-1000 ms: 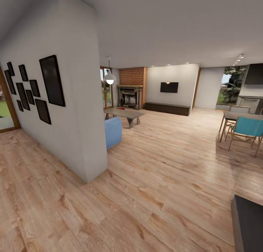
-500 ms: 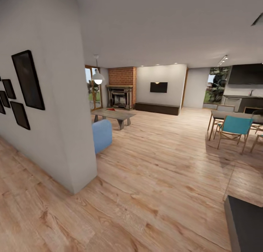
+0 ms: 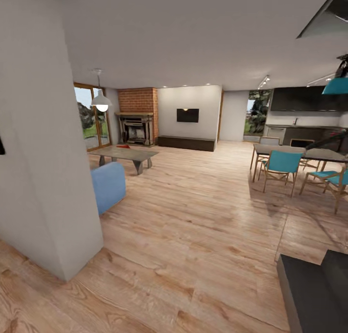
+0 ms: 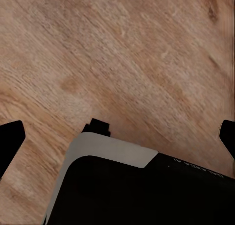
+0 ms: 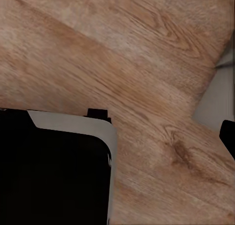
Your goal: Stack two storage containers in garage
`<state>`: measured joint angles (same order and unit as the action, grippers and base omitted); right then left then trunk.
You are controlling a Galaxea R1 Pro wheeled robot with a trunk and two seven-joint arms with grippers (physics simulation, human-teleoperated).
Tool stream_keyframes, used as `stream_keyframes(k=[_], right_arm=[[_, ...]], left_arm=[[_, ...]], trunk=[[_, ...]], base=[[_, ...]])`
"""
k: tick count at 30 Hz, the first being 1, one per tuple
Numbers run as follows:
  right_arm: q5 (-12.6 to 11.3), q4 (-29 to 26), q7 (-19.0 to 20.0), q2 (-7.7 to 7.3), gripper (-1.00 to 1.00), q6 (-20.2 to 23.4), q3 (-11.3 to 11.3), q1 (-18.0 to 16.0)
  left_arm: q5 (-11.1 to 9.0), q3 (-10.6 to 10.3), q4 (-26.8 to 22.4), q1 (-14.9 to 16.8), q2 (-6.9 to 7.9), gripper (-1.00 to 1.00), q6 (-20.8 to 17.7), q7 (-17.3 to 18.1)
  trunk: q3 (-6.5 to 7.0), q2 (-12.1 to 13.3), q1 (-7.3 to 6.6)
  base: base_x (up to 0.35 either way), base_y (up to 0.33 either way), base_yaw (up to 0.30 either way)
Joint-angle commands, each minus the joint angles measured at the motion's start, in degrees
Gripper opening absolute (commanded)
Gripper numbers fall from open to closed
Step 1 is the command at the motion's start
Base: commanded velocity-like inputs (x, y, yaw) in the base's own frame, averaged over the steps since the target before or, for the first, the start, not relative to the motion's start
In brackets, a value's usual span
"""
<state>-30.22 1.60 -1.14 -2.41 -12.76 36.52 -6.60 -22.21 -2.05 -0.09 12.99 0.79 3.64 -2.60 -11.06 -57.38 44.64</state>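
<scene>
Item: transit, living room ahead.

- Left end effector: we see fingertips wide apart over plank floor, nothing between them.
- Right end effector: one fingertip shows. We cannot tell the gap.
- Containers: we note a small red patch on the floor between the fireplace and the low table. We judge it one container; it is too small to be sure, and its long axis is unreadable.
- Bearing: far ahead and to the left, past the wall and blue seat, well apart from both arms. We judge the left arm marginally nearer.
- Also: TV, bench.
</scene>
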Motion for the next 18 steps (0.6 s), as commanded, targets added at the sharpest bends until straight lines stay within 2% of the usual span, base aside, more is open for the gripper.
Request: stream_keyframes(k=[1,18], right_arm=[[-0.37,0.16,-0.01,0.04,1.0,-0.25,0.48,-0.08],[-0.37,0.16,0.0,-0.02,1.0,-0.26,0.48,-0.08]], left_arm=[[-0.29,-0.23,0.0,0.02,0.0,1.0,0.12,-0.12],[-0.29,-0.23,0.0,0.02,0.0,1.0,-0.12,-0.12]], trunk=[[-0.08,-0.04,0.04],[-0.08,-0.04,0.04]], base=[[0.327,0.0,-0.287],[0.327,0.0,-0.281]])
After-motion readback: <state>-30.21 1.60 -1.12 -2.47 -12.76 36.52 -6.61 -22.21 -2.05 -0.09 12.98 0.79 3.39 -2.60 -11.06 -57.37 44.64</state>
